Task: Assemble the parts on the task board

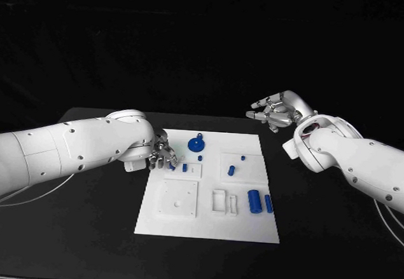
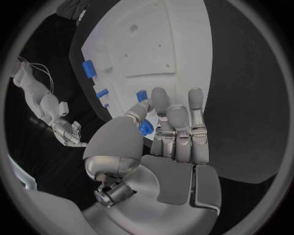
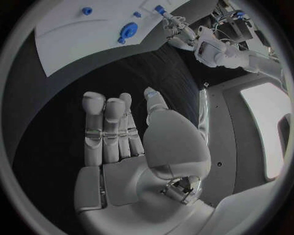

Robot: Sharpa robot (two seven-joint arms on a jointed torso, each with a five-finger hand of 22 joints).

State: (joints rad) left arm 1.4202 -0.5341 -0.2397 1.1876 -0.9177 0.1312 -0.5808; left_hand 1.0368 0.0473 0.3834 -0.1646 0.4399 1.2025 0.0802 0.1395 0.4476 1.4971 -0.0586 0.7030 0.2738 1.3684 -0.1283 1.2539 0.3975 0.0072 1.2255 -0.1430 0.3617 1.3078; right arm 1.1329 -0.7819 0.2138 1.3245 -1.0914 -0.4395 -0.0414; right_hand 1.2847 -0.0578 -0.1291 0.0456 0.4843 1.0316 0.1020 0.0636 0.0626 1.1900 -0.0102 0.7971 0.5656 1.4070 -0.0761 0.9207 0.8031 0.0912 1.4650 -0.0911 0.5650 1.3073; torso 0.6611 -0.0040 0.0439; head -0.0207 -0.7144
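Note:
The white task board (image 1: 242, 228) lies mid-table. My left hand (image 1: 158, 154) hovers at its left edge and pinches a small blue part (image 2: 146, 128) between thumb and a finger, the other fingers stretched over the board (image 2: 159, 39). Just past the fingertips a small blue peg (image 1: 184, 168) stands on the board. A round blue part with a knob (image 1: 196, 144) sits near the far edge. A blue cylinder (image 1: 254, 202) and a blue bar (image 1: 269, 203) lie at the right. My right hand (image 1: 272, 114) is raised beyond the board's far right corner, fingers straight, palm (image 3: 122, 147) empty.
More small blue pieces (image 1: 231, 170) stand mid-board beside square recesses (image 1: 178, 198). Black table (image 1: 86, 234) surrounds the board on all sides. My right arm (image 1: 366, 165) reaches over the table right of the board.

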